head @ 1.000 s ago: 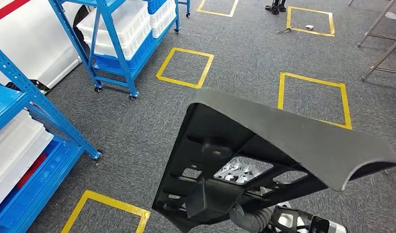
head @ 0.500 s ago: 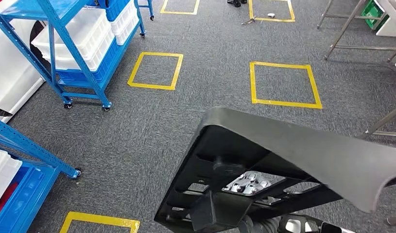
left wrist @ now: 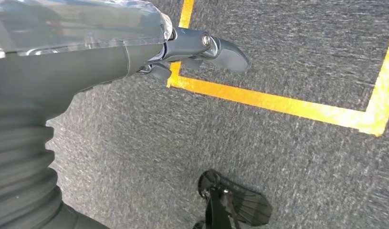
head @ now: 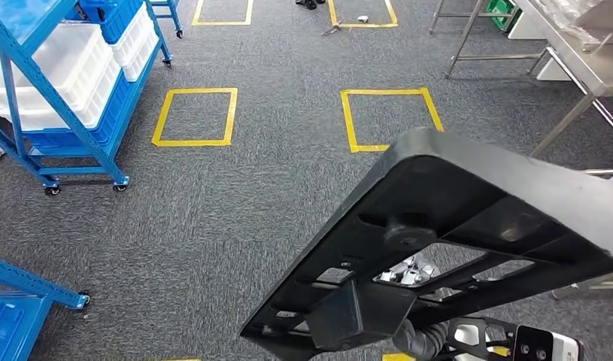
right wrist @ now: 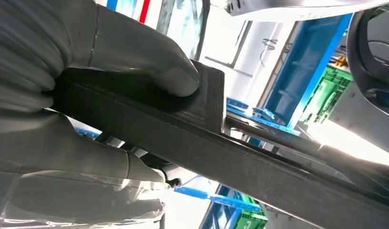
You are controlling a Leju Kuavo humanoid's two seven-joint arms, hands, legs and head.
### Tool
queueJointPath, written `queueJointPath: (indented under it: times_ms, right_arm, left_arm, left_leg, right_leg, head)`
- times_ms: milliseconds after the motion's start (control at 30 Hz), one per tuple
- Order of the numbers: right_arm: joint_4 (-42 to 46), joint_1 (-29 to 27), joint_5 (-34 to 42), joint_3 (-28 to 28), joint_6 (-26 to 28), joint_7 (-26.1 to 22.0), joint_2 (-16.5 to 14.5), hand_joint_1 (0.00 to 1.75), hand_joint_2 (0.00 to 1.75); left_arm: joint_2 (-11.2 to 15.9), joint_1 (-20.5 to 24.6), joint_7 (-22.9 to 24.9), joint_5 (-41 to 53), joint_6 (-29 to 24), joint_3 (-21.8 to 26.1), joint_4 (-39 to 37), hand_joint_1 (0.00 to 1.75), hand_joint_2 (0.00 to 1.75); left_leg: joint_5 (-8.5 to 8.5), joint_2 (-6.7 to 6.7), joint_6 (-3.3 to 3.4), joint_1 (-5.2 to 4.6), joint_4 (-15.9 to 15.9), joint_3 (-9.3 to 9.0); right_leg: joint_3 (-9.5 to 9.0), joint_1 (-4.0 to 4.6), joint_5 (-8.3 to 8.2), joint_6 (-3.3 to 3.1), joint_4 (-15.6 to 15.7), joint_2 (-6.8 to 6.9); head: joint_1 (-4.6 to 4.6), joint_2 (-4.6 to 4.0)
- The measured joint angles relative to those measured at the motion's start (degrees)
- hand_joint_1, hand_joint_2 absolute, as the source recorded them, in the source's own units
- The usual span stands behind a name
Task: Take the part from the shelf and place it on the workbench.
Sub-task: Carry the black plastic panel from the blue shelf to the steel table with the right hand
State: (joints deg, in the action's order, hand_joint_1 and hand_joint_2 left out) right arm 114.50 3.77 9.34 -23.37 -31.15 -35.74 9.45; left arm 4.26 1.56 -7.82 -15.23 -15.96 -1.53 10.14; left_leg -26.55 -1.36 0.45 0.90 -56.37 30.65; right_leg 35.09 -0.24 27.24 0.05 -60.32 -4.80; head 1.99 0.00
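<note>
Head view: the black part (head: pixel 468 226), a ribbed moulded panel, is carried near and right, tilted above the grey carpet (head: pixel 235 203). Right wrist view confirms the right hand (right wrist: pixel 78 90) clamps the part's edge, thumb pressed on its raised block. Left hand (left wrist: pixel 149 52) hangs over the carpet holding nothing, fingers loosely curled. Far left, a blue shelf (head: pixel 32 113) carries white bins (head: pixel 62 68); contents cannot be told. A steel workbench (head: pixel 581 68) stands far right.

left robot hand (left wrist: pixel 202 47): dark fingers, screw | grey ribbed cover (left wrist: pixel 20 157)
</note>
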Motion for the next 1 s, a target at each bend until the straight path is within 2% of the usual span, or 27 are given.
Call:
queueJointPath:
  times_ms: [67,100,133,167,200,233,300,333,367,433,467,500,567,600,633,667,700,733,767,800,833,867,933,967,1000]
  right_arm:
    - [-0.3,0.3,0.0,0.3,0.2,0.0,0.0,1.75,1.75]
    - [-0.4,0.3,-0.1,0.3,0.4,0.0,0.0,1.75,1.75]
    - [-0.6,0.3,-0.2,0.4,0.7,0.0,0.0,1.75,1.75]
    - [-0.7,0.3,-0.3,0.4,0.9,0.0,0.0,1.75,1.75]
    - [-0.7,0.3,-0.4,0.5,1.0,0.0,0.0,1.75,1.75]
    - [-0.8,0.3,-0.5,0.5,1.1,0.0,0.0,1.75,1.75]
    - [-0.8,0.3,-0.8,0.6,1.1,0.0,0.0,1.75,1.75]
    - [-0.8,0.3,-0.9,0.6,1.1,0.0,0.0,1.75,1.75]
    - [-0.8,0.3,-0.9,0.6,1.1,0.0,0.0,1.75,1.75]
    - [-0.9,0.2,-1.0,0.6,1.2,0.0,0.0,1.75,1.75]
    - [-1.0,0.1,-1.0,0.6,1.2,0.0,0.0,1.75,1.75]
    - [-1.0,0.1,-1.1,0.7,1.2,0.0,0.0,1.75,1.75]
    - [-1.1,0.2,-1.0,0.7,1.0,0.0,0.0,1.75,1.75]
    - [-1.2,0.3,-0.9,0.7,0.7,0.0,0.0,1.75,1.75]
    - [-1.4,0.3,-0.8,0.7,0.5,0.0,0.1,1.75,1.75]
    - [-1.6,0.4,-0.8,0.7,0.3,0.0,0.1,1.75,1.75]
    - [-1.7,0.5,-0.8,0.7,0.2,0.0,0.1,1.75,1.75]
    - [-1.9,0.7,-0.8,0.7,0.4,0.0,0.1,1.75,1.75]
    - [-2.0,1.0,-0.8,0.7,0.6,0.0,0.1,1.75,1.75]
    - [-2.1,1.3,-0.7,0.6,0.9,0.0,0.1,1.75,1.75]
    - [-2.1,1.7,-0.8,0.5,1.2,0.0,0.2,1.75,1.75]
    - [-2.2,2.0,-0.8,0.3,1.6,0.0,0.2,1.75,1.75]
    - [-2.4,2.3,-1.1,-0.4,2.6,0.0,0.3,1.75,1.75]
    - [-2.4,2.4,-1.3,-0.9,3.2,0.0,0.3,1.75,1.75]
    - [-2.5,2.6,-1.6,-1.5,3.9,0.0,0.3,1.75,1.75]
  left_arm:
    - [0.2,-0.3,0.0,0.1,0.2,0.1,0.0,0.0,1.75]
    - [0.3,-0.4,0.0,0.1,0.4,0.1,0.0,0.0,1.75]
    - [0.4,-0.4,0.0,0.2,0.5,0.1,0.0,0.0,1.75]
    - [0.5,-0.4,0.0,0.3,0.7,0.1,0.0,0.0,1.75]
    - [0.7,-0.4,0.0,0.4,0.8,0.1,0.0,0.0,1.75]
    - [0.7,-0.3,0.1,0.4,0.8,0.1,0.0,0.0,1.75]
    - [0.9,-0.3,0.2,0.5,0.7,0.1,0.0,0.0,1.75]
    - [1.0,-0.2,0.3,0.5,0.6,0.1,0.0,0.0,1.75]
    - [1.1,-0.2,0.4,0.5,0.6,0.1,0.0,0.0,1.75]
    - [1.3,0.0,0.4,0.4,0.7,0.1,0.0,0.0,1.75]
    - [1.4,0.1,0.4,0.4,0.9,0.1,0.0,0.0,1.75]
    - [1.5,0.1,0.4,0.5,1.1,0.1,0.0,0.0,1.75]
    - [1.6,0.0,0.5,0.6,1.5,0.1,0.0,0.0,1.75]
    - [1.7,0.0,0.6,0.7,1.7,0.1,0.0,0.0,1.75]
    - [1.7,-0.1,0.6,0.9,1.9,0.1,0.0,0.0,1.75]
    - [1.8,-0.1,0.5,1.0,2.0,0.1,0.0,0.0,1.75]
    - [1.8,-0.1,0.5,1.2,2.1,0.1,0.0,0.0,1.75]
    - [1.8,-0.2,0.5,1.3,2.2,0.1,0.0,0.0,1.75]
    - [1.8,-0.2,0.4,1.4,2.2,0.1,0.0,0.0,1.75]
    - [1.8,-0.2,0.4,1.6,2.3,0.1,0.0,0.0,1.75]
    - [1.8,-0.1,0.4,1.7,2.3,0.1,0.0,0.0,1.75]
    - [1.8,0.0,0.4,1.9,2.4,0.0,0.0,0.0,1.75]
    - [1.7,0.3,0.5,2.3,2.6,0.0,0.0,0.0,1.75]
    - [1.7,0.5,0.6,2.5,2.7,-0.1,0.0,0.0,1.75]
    - [1.7,0.6,0.7,2.8,2.8,-0.1,0.0,0.0,1.75]
  left_leg:
    - [0.15,1.45,0.45,-0.12,0.3,0.0]
    - [0.13,2.2,0.54,-0.2,0.2,0.05]
    - [0.09,2.93,0.55,-0.25,0.2,0.07]
    - [0.03,3.63,0.54,-0.26,0.2,0.06]
    - [-0.05,4.29,0.46,-0.26,0.2,0.01]
    - [-0.19,4.91,0.31,-0.26,0.1,-0.09]
    - [-0.58,5.92,-0.21,-0.46,-0.2,-0.31]
    - [-0.78,6.4,-0.53,-0.6,-0.3,-0.41]
    - [-0.93,6.87,-0.85,-0.73,-0.4,-0.51]
    - [-1.26,7.82,-1.51,-0.74,-0.5,-0.79]
    - [-1.72,7.37,-1.88,-0.63,-1.0,-0.81]
    - [-2.77,6.21,-2.2,-0.51,-2.5,-0.4]
    - [-6.37,3.11,-2.63,-0.29,-8.6,2.11]
    - [-8.33,2.24,-2.7,-0.27,-12.7,4.0]
    - [-9.53,1.95,-2.73,-0.26,-16.0,5.62]
    - [-9.61,1.86,-2.69,-0.26,-17.6,6.52]
    - [-8.4,1.78,-2.58,-0.26,-16.9,6.33]
    - [-6.23,1.46,-2.42,-0.25,-13.9,5.13]
    - [-3.83,0.51,-2.19,-0.22,-9.6,3.4]
    - [-2.12,-0.76,-1.96,-0.17,-5.7,1.77]
    - [-1.16,-1.84,-1.75,-0.16,-2.8,0.62]
    - [-0.93,-2.6,-1.54,-0.18,-1.3,0.08]
    - [-0.95,-2.08,-1.01,-0.21,-0.9,-0.05]
    - [-0.75,-1.47,-0.61,-0.12,-0.6,-0.08]
    - [-0.53,-0.76,-0.16,-0.02,-0.4,-0.13]
  right_leg:
    - [3.12,-0.02,3.66,0.29,-6.6,3.4]
    - [5.01,-0.17,5.31,0.43,-10.5,4.07]
    - [6.36,-0.34,6.09,0.59,-13.3,4.35]
    - [6.68,-0.49,5.74,0.72,-14.0,4.52]
    - [5.81,-0.59,4.39,0.82,-12.3,4.79]
    - [3.74,-0.64,2.37,0.8,-8.5,5.52]
    - [-0.38,-0.35,-0.17,0.4,-0.7,7.81]
    - [-1.49,-0.15,-0.62,0.12,1.5,8.48]
    - [-1.68,0.05,-0.45,-0.17,2.1,8.51]
    - [-1.55,0.07,-0.66,-0.81,2.2,7.14]
    - [-1.61,-0.04,-0.78,-1.15,2.4,6.53]
    - [-1.68,-0.17,-0.93,-1.51,2.5,5.94]
    - [-1.7,-0.31,-1.12,-1.97,2.6,4.8]
    - [-1.61,-0.27,-1.18,-2.12,2.6,4.16]
    - [-1.56,-0.21,-1.22,-2.18,2.6,3.46]
    - [-1.56,-0.16,-1.25,-2.21,2.6,2.69]
    - [-1.62,-0.13,-1.27,-2.2,2.6,1.9]
    - [-1.72,-0.12,-1.26,-2.16,2.5,1.13]
    - [-1.79,-0.14,-1.24,-2.07,2.4,0.4]
    - [-1.74,-0.08,-1.22,-1.88,2.3,-0.24]
    - [-1.55,-0.07,-1.28,-1.59,2.2,-0.83]
    - [-1.29,-0.11,-1.38,-1.23,2.1,-1.38]
    - [-0.82,-0.19,-1.76,-0.41,2.2,-2.46]
    - [-0.66,-0.14,-1.69,-0.1,2.1,-1.96]
    - [-0.22,-0.02,-1.09,0.13,1.3,-0.69]
  head:
    - [-0.01,0.0]
    - [0.0,0.0]
    - [-0.01,0.0]
    - [-0.01,0.0]
    - [-0.01,0.0]
    - [-0.01,0.0]
    - [0.0,0.0]
    - [0.0,0.0]
    - [0.0,0.0]
    - [0.0,0.0]
    - [0.0,0.0]
    - [0.01,0.0]
    - [0.01,0.0]
    - [0.02,0.0]
    - [0.02,0.0]
    - [0.02,0.0]
    - [0.02,0.0]
    - [0.02,0.0]
    - [0.01,0.0]
    - [0.01,0.0]
    - [0.01,0.0]
    - [0.0,0.0]
    - [0.0,0.0]
    - [-0.01,0.0]
    - [-0.01,0.0]
